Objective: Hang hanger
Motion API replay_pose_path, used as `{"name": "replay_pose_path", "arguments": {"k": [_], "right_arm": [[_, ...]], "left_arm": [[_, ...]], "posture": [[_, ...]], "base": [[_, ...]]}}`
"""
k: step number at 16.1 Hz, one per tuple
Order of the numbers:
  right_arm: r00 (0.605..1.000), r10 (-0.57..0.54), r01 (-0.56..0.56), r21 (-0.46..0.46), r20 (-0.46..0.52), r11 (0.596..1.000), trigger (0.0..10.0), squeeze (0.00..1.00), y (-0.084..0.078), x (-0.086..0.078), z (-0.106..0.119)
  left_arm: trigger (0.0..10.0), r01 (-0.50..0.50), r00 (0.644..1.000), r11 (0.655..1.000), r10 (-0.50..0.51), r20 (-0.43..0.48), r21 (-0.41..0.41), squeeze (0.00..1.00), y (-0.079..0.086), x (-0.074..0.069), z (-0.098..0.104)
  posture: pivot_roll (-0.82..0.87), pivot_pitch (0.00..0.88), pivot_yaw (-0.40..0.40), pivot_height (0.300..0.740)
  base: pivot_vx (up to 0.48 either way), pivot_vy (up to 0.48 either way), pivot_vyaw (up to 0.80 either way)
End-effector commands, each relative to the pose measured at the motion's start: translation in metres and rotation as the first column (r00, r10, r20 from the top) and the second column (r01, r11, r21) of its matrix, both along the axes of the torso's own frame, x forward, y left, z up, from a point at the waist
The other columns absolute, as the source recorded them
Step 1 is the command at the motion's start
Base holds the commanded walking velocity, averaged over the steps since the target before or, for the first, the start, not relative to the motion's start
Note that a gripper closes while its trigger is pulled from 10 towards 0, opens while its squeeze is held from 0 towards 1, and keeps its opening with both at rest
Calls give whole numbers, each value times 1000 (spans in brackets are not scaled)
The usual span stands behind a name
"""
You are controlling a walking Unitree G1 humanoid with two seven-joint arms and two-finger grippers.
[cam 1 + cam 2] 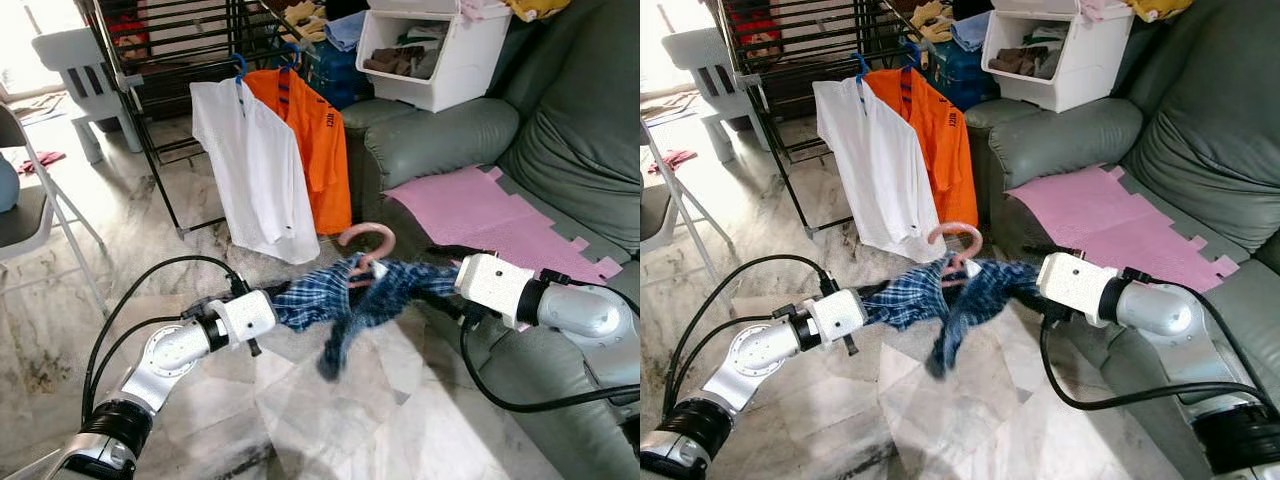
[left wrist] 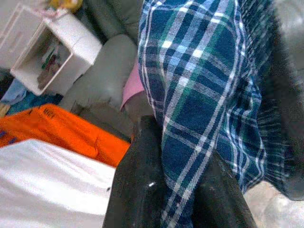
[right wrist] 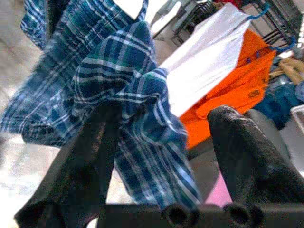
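1. Sofa (image 1: 560, 130) – grey-green, on our right side of the room. Pink mat (image 1: 480, 215) lies on its seat; white box (image 1: 440, 55) w/ folded clothes sits on the armrest end.

2. Floor (image 1: 330, 400) – pale marble tile, under both arms.

3. Drying rack (image 1: 170, 60) – black metal, far side, left of the sofa. Two garments hang off it: white shirt (image 1: 255, 170) in front, orange shirt (image 1: 315, 150) just behind and partly covered by it. Both on blue hooks.

4. White chair (image 1: 85, 75) – plastic, far left, beside the rack. Folding chair (image 1: 40, 215) – near left edge, only part in frame.

5. Plaid shirt (image 1: 345, 300) – blue/white check, stretched in the air between our two grippers, above the floor, in front of the sofa. One end droops down in the middle.

6. Hanger (image 1: 368, 240) – pink, hook sticking up out of the plaid shirt's middle; rest hidden inside the cloth. Well apart from the rack.

7. Left gripper (image 2: 175, 190) – at the shirt's left end; fingers (image 2: 137, 180) closed on a fold of plaid, cloth pinched between them.

8. Right gripper (image 3: 161, 142) – at the shirt's right end. Cloth bunches over one finger (image 3: 90, 156); the other stands apart w/ a gap. We cannot tell if it truly grips.
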State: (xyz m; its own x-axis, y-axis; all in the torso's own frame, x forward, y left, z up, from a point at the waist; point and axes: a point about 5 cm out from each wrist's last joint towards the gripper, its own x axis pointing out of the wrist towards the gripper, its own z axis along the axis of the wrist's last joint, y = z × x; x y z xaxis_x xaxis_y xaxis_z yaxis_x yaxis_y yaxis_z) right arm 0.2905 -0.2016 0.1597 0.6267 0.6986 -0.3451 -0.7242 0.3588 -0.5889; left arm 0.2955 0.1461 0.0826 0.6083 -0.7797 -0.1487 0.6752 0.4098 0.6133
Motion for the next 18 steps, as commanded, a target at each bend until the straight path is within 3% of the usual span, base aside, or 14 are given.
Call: {"name": "replay_pose_path", "arguments": {"k": [1,5,6,7,8,9,12,16,17,18], "right_arm": [[999,7,-5,39,-54,999,10000,1000,-2,-2,-2],[984,7,11,98,-177,995,10000,1000,-8,3,-16],[977,24,-2,103,-211,995,10000,835,-8,4,-18],[972,37,-15,92,-232,996,10000,522,-8,4,-20],[967,59,-40,79,-247,996,10000,114,-7,6,-22],[965,75,-58,73,-252,996,6196,0,-5,8,-21],[949,169,-150,90,-266,985,10000,0,8,10,-11],[944,209,-196,76,-255,978,10000,0,13,14,-3],[943,210,-204,52,-258,978,7804,0,10,16,-2],[949,204,-203,31,-241,979,9882,0,7,20,6]], "left_arm": [[0,65,997,998,-65,49,4,0,-7,1,8],[0,110,991,994,-109,83,-6,0,-15,1,12],[0,118,990,993,-117,84,-7,0,-16,1,12],[0,128,988,992,-127,86,-7,0,-18,0,12],[0,140,986,990,-139,92,-4,0,-21,0,12],[0,143,985,990,-142,93,-5,0,-22,0,11],[0,155,984,988,-155,88,5,0,-23,-1,10],[0,156,984,988,-157,84,15,0,-23,0,8],[0,157,984,987,-158,82,18,0,-23,0,7],[0,158,985,987,-159,73,25,0,-22,-1,5]], "posture": [[-167,0,38,740],[-165,0,43,740],[-164,0,43,740],[-164,0,43,740],[-160,0,43,740],[-158,0,42,740],[-158,0,40,740],[-161,0,39,740],[-162,0,39,740],[-163,0,38,740]], "base": [[0,0,0],[0,0,0],[0,0,0],[0,0,0],[0,0,0],[0,0,0],[0,0,0],[0,0,0],[0,0,0],[0,0,0]]}}
